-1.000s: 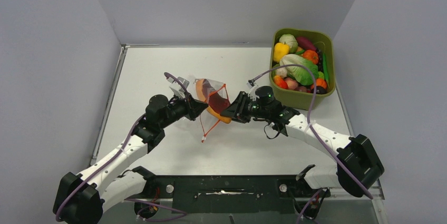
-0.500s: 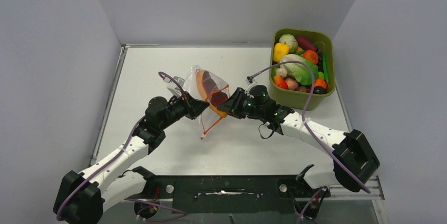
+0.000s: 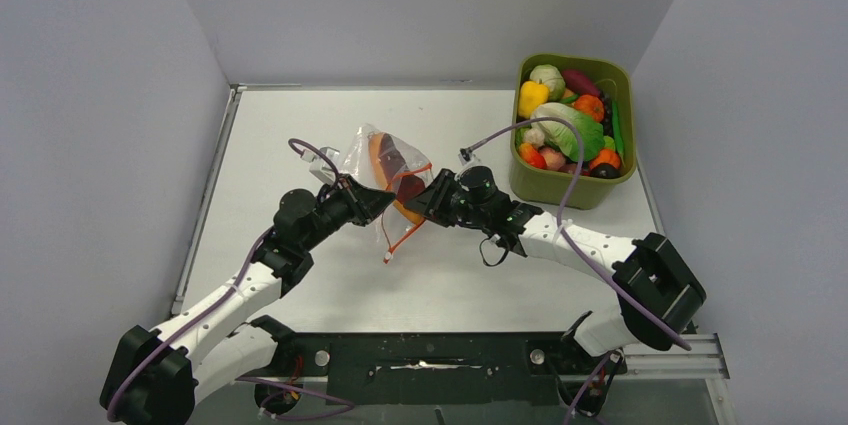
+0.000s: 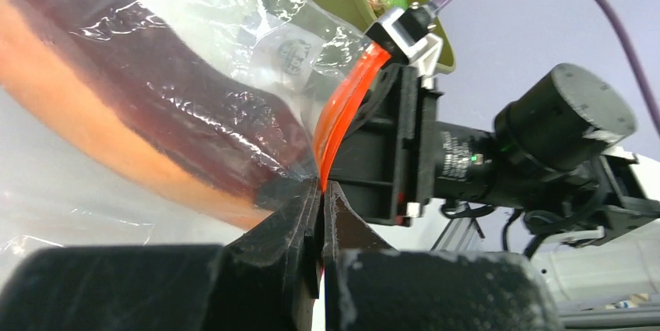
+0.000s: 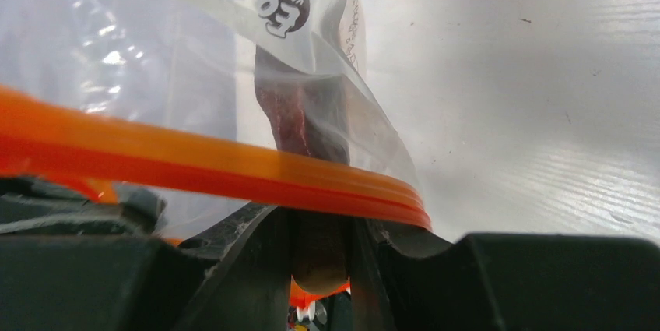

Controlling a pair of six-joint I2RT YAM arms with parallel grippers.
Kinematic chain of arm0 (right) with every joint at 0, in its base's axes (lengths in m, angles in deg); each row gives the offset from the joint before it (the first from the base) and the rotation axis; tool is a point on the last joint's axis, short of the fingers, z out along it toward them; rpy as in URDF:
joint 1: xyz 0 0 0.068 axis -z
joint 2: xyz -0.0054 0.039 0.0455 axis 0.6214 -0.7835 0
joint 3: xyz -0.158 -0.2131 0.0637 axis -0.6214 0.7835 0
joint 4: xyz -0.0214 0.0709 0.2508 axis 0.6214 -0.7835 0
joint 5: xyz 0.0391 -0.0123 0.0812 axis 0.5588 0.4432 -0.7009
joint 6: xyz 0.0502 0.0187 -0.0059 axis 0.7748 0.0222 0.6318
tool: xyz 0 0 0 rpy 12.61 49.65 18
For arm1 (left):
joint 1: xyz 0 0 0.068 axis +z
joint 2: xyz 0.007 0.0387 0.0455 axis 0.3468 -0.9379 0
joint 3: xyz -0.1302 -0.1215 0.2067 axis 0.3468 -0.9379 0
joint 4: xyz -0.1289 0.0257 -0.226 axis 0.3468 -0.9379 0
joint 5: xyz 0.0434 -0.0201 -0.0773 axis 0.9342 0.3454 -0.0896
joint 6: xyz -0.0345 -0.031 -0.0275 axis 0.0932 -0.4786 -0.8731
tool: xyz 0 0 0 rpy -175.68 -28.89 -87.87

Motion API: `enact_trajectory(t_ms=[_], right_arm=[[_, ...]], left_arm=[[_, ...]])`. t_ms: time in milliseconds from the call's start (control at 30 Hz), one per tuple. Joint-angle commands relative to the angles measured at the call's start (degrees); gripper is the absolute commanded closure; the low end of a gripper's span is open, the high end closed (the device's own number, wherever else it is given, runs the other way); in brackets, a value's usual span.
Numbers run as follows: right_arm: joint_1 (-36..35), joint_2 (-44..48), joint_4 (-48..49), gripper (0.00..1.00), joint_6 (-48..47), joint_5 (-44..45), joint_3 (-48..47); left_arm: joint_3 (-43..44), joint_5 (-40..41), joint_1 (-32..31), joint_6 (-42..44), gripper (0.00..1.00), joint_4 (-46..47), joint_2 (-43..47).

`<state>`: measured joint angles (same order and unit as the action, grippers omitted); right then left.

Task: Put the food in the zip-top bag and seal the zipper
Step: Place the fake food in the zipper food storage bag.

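Okay, so from overhead: the zip-top bag looks held up over the middle of the table, strung between the two arms. The left gripper is on its left side and the right gripper on its right, almost nose to nose. One long orange-and-dark-red food piece is mostly inside. The zipper droops in a loose loop toward the near side. The rest of the toy food sits in the green tub at the far right, well apart from the bag.

Left wrist camera: the fingers are pinched flat shut on the zipper at the low end of the strip. The clear film and the food piece bulge just above them.

Right wrist camera: the zipper runs straight across the top of the jaws. They stand narrowly apart with something brownish wedged between. It seems to carry on up into the dark red shape in the bag, so I'd call that a grip on the food's end, not on plastic.

Handling-wise, my guess is the film is thin, slippery and has zero stiffness, so it'll fold and slide if you grab it. The orange strip is the only firm bit, so that's the place to hold and later pinch along. The food looks light, soft and matte, so grab it across a narrow part or it could squirt out.
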<state>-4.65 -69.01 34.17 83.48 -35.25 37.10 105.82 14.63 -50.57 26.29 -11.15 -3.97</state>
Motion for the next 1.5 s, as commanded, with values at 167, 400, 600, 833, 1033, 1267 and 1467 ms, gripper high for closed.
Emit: enact_trajectory(t_ms=[167, 400, 600, 833, 1033, 1267, 1467], right_arm=[[-1.2, -4.5, 10.8, 0.97, 2.1, 1.7, -1.4], [-2.2, -4.7, 17.6, 0.97, 3.2, 2.1, 0.1], [-2.9, -6.1, 14.6, 0.86, 2.0, 3.0, -2.3], [-2.8, -3.6, 2.3, 0.59, -4.1, 3.1, -4.3], [-2.8, 3.4, -11.2, 0.45, -11.3, 2.4, -7.2], [-1.8, 12.6, -20.9, 0.5, -15.1, 4.0, -8.0], [0.2, 12.9, -20.9, 0.54, -16.3, 1.6, -5.5]], left_arm=[[2.2, 1.1, -0.2, -6.4, 1.0, 3.9, 3.0], [0.7, 2.4, -0.2, -7.1, 1.0, 3.7, 3.1], [0.4, 2.4, -0.3, -7.4, 1.0, 3.6, 3.5], [0.6, 5.6, -0.1, -5.0, 1.0, 0.2, 4.8], [2.0, 6.1, -0.1, -2.6, 1.0, -2.9, 5.1], [3.7, 6.8, 0.0, -0.1, 1.0, -5.5, 4.9], [4.3, 6.5, 0.0, 0.1, 1.0, -5.7, 4.6]])
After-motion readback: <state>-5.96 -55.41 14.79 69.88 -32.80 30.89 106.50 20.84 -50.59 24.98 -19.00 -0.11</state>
